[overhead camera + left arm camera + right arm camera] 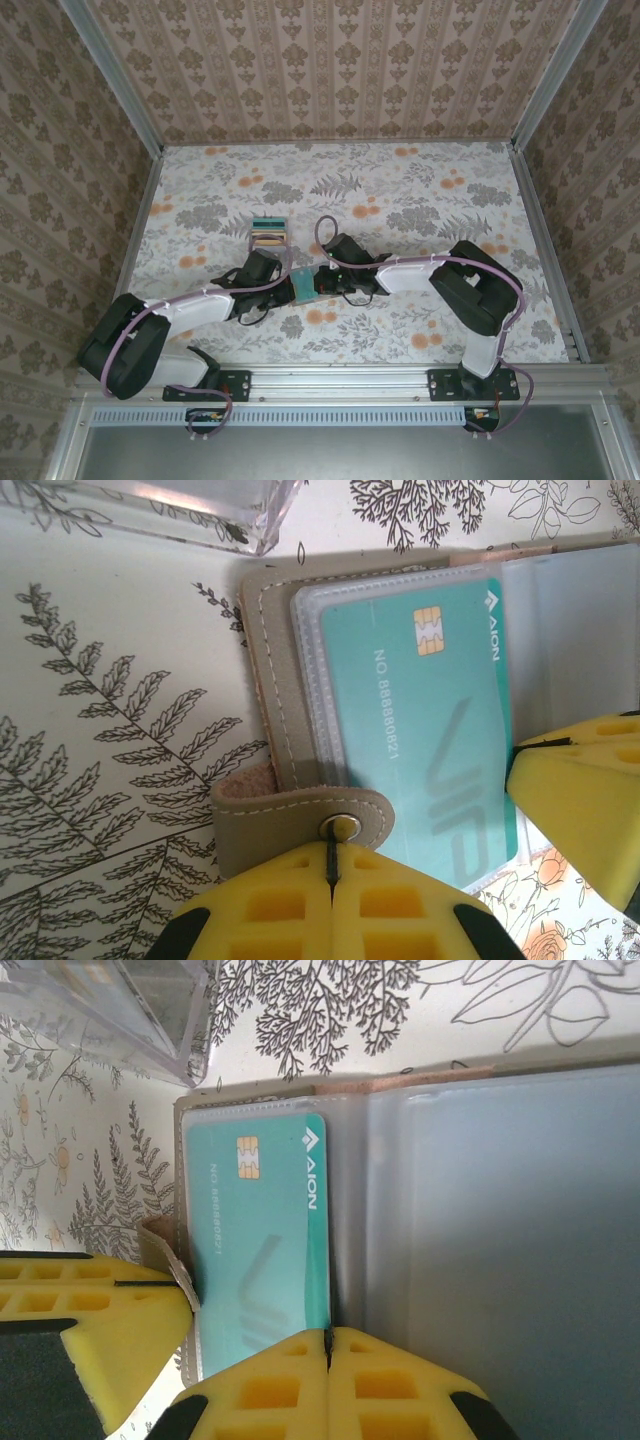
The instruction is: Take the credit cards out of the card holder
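Observation:
The card holder (272, 690) lies open on the floral table, tan rim outside and pale grey-blue sleeves (500, 1240) inside. A teal credit card (420, 740) with a gold chip sits in its clear front slot. My left gripper (333, 880) is shut on the holder's snap strap (300, 825). My right gripper (327, 1345) is shut at the long edge of the teal card (265, 1250), beside the holder's fold. In the top view both grippers meet over the holder (303, 285) at the table's near middle. Any other cards are hidden.
A clear plastic stand (200, 505) holding a striped stack of coloured cards (268, 232) stands just beyond the holder, close to the left gripper. Patterned walls enclose the table on three sides. Each wrist view catches the other gripper's yellow finger (580, 800) close by.

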`<control>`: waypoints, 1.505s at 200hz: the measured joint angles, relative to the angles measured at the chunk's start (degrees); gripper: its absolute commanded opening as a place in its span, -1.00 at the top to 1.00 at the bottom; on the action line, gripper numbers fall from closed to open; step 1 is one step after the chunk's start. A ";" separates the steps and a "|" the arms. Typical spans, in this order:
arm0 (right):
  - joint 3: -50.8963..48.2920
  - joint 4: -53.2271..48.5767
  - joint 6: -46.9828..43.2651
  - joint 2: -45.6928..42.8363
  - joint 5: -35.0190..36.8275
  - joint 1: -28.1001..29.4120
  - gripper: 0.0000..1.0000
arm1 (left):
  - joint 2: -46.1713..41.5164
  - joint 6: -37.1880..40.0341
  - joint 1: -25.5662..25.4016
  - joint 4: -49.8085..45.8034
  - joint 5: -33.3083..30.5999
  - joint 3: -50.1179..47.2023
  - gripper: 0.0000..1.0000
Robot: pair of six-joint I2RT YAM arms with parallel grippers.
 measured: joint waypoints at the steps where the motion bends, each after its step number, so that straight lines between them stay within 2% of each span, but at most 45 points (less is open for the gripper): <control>1: -0.02 0.00 0.00 -0.02 0.00 -0.02 1.00 | 0.00 0.02 0.00 0.00 0.00 0.00 1.00; 69: -1.66 0.09 0.20 -1.51 0.00 -1.33 1.00 | 0.04 0.02 0.00 -0.09 0.00 0.09 1.00; 81: -1.66 0.09 0.26 -1.49 -0.02 -1.33 0.82 | 0.04 0.00 0.00 -0.11 0.02 0.11 1.00; 106: -1.66 0.13 0.37 -1.49 -0.26 -1.33 0.72 | 0.04 0.02 0.00 -0.15 0.02 0.13 1.00; 221: -1.66 4.39 1.05 0.59 -4.68 -1.62 0.63 | 0.22 0.02 0.00 -0.20 0.07 0.24 1.00; 250: -1.64 5.57 1.62 1.11 -5.60 -1.62 0.68 | 0.24 0.02 0.00 -0.22 0.07 0.26 1.00; 262: -1.62 5.86 1.77 1.36 -5.88 -1.62 0.77 | 0.24 0.02 0.00 -0.24 0.07 0.28 1.00; 280: -1.62 5.92 1.99 1.44 -5.92 -1.68 1.00 | 0.24 0.02 0.00 -0.31 0.07 0.33 1.00; 301: -1.66 5.92 1.86 1.42 -5.81 -1.75 1.00 | 0.35 0.02 0.00 -0.55 0.04 0.52 1.00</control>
